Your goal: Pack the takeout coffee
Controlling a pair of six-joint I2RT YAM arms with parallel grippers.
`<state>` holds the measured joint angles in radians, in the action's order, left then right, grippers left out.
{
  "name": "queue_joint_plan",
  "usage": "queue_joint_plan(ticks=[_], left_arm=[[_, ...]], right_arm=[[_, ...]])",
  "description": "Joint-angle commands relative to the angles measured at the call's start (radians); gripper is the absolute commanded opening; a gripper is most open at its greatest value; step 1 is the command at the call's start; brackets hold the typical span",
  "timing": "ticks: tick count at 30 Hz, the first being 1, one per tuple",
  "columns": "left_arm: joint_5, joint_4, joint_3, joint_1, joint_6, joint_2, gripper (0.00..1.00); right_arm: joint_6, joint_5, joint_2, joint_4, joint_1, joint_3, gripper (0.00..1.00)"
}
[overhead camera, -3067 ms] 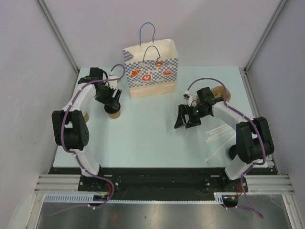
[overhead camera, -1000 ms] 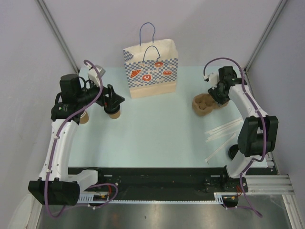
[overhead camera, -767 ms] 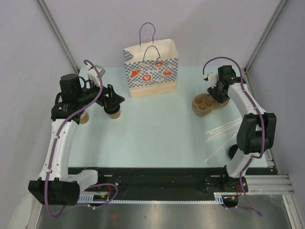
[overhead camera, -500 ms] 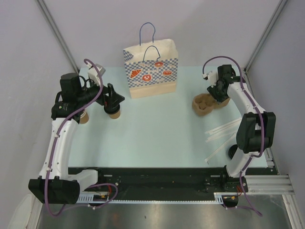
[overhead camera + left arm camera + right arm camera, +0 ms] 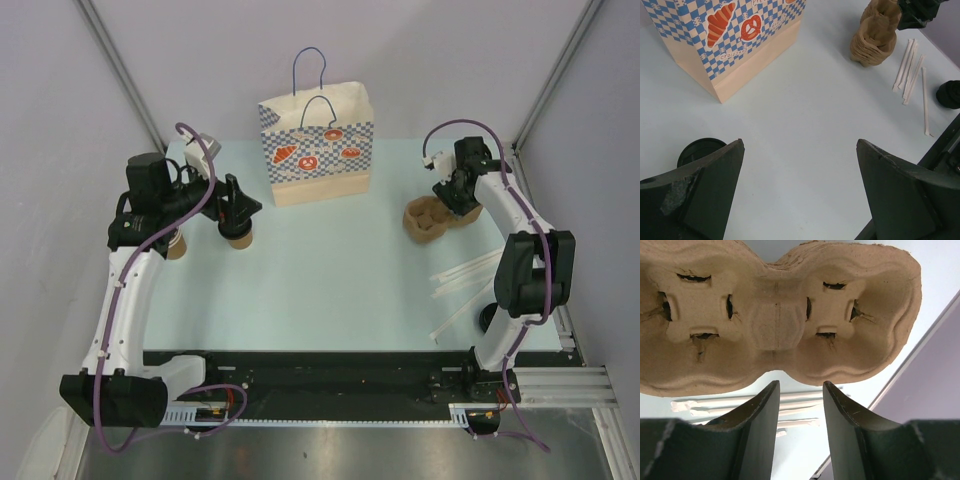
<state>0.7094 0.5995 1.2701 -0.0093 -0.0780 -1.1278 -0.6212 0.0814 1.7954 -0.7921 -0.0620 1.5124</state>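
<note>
The takeout coffee [image 5: 238, 238], a small brown cup with a black lid [image 5: 699, 151], stands on the table left of the paper bag [image 5: 318, 150]. My left gripper [image 5: 238, 205] is held high above the table, open wide with nothing between its fingers. In the left wrist view the left gripper [image 5: 800, 142] frames bare table and the lid sits beside the left finger [image 5: 705, 190]. My right gripper [image 5: 800, 383] is open at the near edge of a stack of pulp cup carriers [image 5: 775, 315], and the gap between its fingers is empty. The top view shows the right gripper [image 5: 452, 203] at the back right.
The carrier stack [image 5: 425, 220] lies at the back right. White wrapped straws [image 5: 465, 275] are scattered near the right arm's base, with a loose black lid [image 5: 950, 94] beside them. A stack of lidless brown cups [image 5: 177, 246] stands at the left edge. The bag [image 5: 730, 40] stands upright with its handles up.
Since three seconds ago the right arm has swung from the table's middle to the carriers at the back right, and the left arm has taken a new pose over the cup. The last second shows hardly any motion.
</note>
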Motion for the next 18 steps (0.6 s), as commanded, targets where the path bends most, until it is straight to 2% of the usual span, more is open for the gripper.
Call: queue_joint_plan(ticks=[1,18], left_arm=[[-0.008,-0.040,0.025,0.006,0.009,0.003,1.00],[0.015,-0.052,0.025,0.006,0.018,-0.012,1.00]], right_arm=[[-0.003,-0.015,0.015,0.021,-0.001,0.040,0.44],[-0.003,-0.031,0.035,0.016,0.001,0.054,0.35]])
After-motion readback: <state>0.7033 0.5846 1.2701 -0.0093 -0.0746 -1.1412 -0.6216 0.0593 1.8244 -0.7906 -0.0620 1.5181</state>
